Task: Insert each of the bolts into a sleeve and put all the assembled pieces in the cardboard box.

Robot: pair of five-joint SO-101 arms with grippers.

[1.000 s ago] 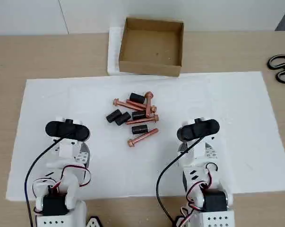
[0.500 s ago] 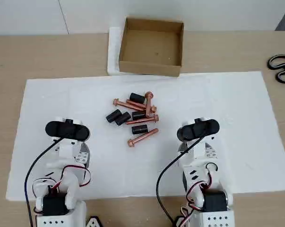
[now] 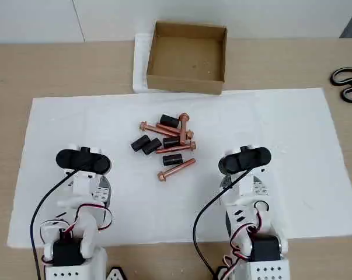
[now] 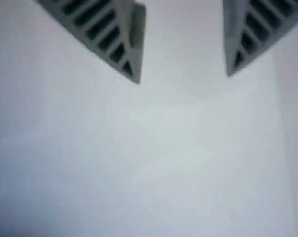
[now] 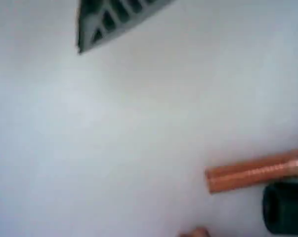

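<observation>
Bolts (image 3: 177, 167) and sleeves (image 3: 140, 142) lie loose, none joined; the cardboard box (image 3: 184, 86) is empty. The left tool (image 4: 183, 75) stands apart, empty; the right tool (image 3: 254, 185) is empty too.

Bolts (image 3: 177, 168): copper-coloured, plain, with a slight metallic sheen.
Sleeves (image 3: 140, 142): black, unpatterned.
Cardboard box (image 3: 184, 84): brown inside and out, no pattern.
Sheet (image 3: 292, 134) beneath the parts: plain white.
Worktop (image 3: 65, 70): pale tan, with a faint wood grain.
Scissors (image 3: 346, 81): black handles.
Arms (image 3: 76, 245): white shells with black motor blocks and black heads.
Wiring (image 3: 97, 214): red, white and black.
Left gripper (image 4: 183, 77): grey jaws, patterned with rows of dark slots.
</observation>
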